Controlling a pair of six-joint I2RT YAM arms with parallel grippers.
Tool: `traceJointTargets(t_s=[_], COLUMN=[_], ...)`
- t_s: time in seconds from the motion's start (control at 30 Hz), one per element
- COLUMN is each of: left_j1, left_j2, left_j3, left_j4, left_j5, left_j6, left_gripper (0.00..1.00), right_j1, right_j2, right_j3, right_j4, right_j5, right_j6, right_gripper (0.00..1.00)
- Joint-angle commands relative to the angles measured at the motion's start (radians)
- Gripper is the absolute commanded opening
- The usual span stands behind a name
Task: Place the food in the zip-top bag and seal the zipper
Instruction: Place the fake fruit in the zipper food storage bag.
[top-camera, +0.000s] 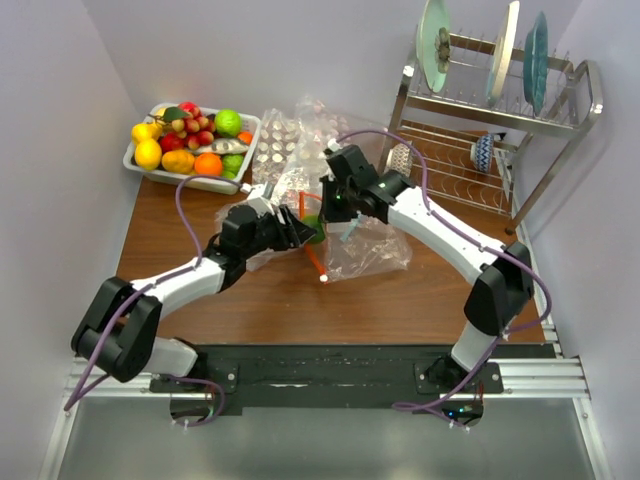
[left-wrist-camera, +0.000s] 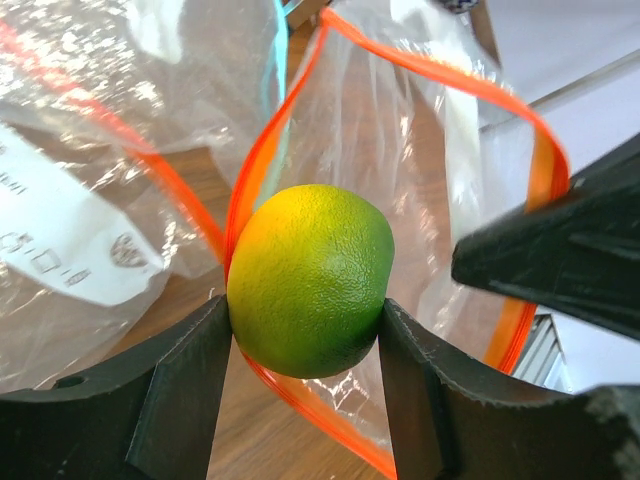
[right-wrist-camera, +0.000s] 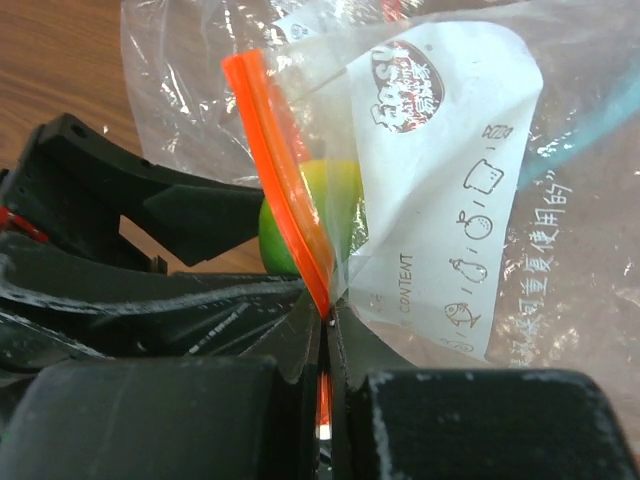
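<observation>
The lime (left-wrist-camera: 310, 280) is right at the mouth of the bag (left-wrist-camera: 410, 160), not yet fully inside. The left gripper (left-wrist-camera: 305, 312) squeezes it tight, one finger on each side.

The zipper (left-wrist-camera: 440, 80) makes a tall orange loop, and that loop is the open mouth. It faces the lime. The lime sits against the loop's left side (the strip runs behind it there). So the wide part of the hole is ahead of the fingers and a bit to the right. I think the next push should go that way, straight into the bag.

The right gripper (right-wrist-camera: 325, 322) is pinched shut on the zipper and holds the mouth up. From its camera, part of the lime shows through the plastic and part pokes out past the strip. The left arm has the lime, so it is the one to move.

The bag lies on the table (top-camera: 400, 300). A teal strip (left-wrist-camera: 277, 90) of another bag is just beside it. Beyond the bag to the left is a tray (top-camera: 132, 160) with more fruit (top-camera: 190, 140). Beyond the bag to the right is a rack (top-camera: 470, 103).
</observation>
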Motion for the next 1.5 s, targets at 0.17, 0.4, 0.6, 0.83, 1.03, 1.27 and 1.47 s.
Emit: traceJointTargets(t_s=[0.17,0.4,0.6,0.83,1.03,1.27,1.47], left_j1=[-0.082,-0.12,-0.134,-0.134,-0.134,-0.134,-0.111], left_j2=[0.079,0.151,0.175,0.166,0.111,0.048,-0.044], left_j3=[0.123,0.156,0.174,0.246,0.285,0.364,0.491], left_j4=[0.07,0.111,0.119,0.041,-0.113,-0.317,-0.591], left_j5=[-0.045,-0.001,0.0,-0.058,-0.101,-0.128,-0.211], left_j6=[-0.02,-0.043,-0.05,-0.01,0.062,0.128,0.249], left_gripper=[0.29,0.3,0.36,0.61,0.98,0.99,0.99], right_j1=[-0.127,-0.15,-0.175,-0.202,-0.213,-0.219,-0.219], right_j2=[-0.172,-0.179,-0.202,-0.235,-0.232,-0.215,-0.189], right_j3=[-0.253,-0.267,-0.309,-0.384,-0.386,-0.356,-0.333], right_j4=[0.317,0.326,0.351,0.42,0.423,0.417,0.382], right_j5=[-0.247,-0.29,-0.295,-0.33,-0.339,-0.341,-0.342], right_j6=[0.192,0.195,0.217,0.275,0.278,0.266,0.203], right_gripper=[0.0,0.0,0.0,0.0,0.0,0.0,0.0])
